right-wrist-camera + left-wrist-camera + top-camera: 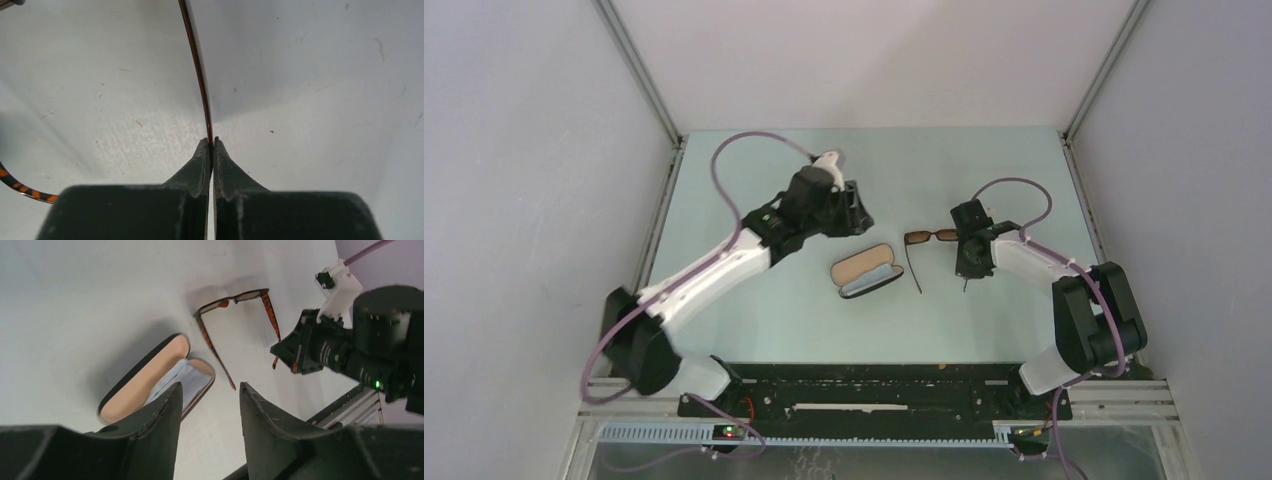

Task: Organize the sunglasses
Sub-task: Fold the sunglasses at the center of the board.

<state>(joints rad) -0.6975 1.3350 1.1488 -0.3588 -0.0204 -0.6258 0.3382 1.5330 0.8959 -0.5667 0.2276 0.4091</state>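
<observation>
Right wrist view cut the sunglasses (199,75) to one thin temple running from the right fingers (199,170) off the top edge, plus a striped tip at the left edge. From above, the right wrist (972,248) hid most of that temple and the fingers. Left fingers (160,430) blocked part of the case (145,375); their bases ran off the bottom edge.

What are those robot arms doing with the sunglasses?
The robot is tidying up. The right gripper is pinched shut on one thin side arm of the brown sunglasses, which seem to rest on the table with both side arms folded out. An open case with tan lining lies just beside them. The left gripper hangs near the case with its jaws apart, holding nothing. The sunglasses are not in the case yet.
</observation>
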